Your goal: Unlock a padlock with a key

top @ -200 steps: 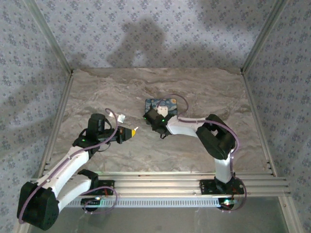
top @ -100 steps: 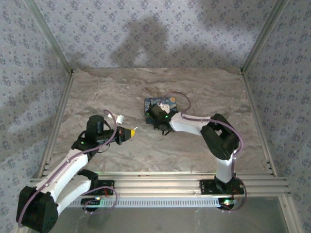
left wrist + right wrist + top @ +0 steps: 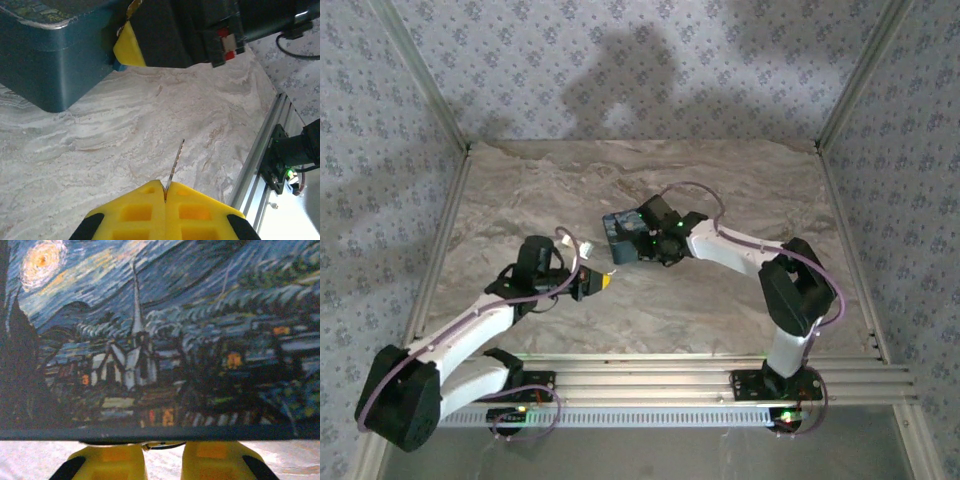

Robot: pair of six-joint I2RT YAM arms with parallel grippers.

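The box (image 3: 618,236), dark-sided with a night-sky print, sits left of the table's middle with my right gripper (image 3: 637,241) shut on its right end. In the right wrist view its printed face (image 3: 160,340) spans the frame above my right gripper (image 3: 164,461). In the left wrist view the box (image 3: 50,60) sits at upper left, a yellow right fingertip (image 3: 129,47) against its side. My left gripper (image 3: 599,282) is shut on the key, just left and near of the box. The key's pale blade (image 3: 175,162) sticks out of my left gripper (image 3: 165,192); its blue head is hidden.
The marble tabletop (image 3: 720,180) is fenced by aluminium posts and patterned fabric walls. An aluminium rail (image 3: 640,365) runs along the near edge, also seen at right in the left wrist view (image 3: 260,155). A cable (image 3: 695,190) loops over the right arm.
My right gripper has risen and turned, turning the box with it. My left gripper has moved right and slightly nearer with the key, closing the gap.
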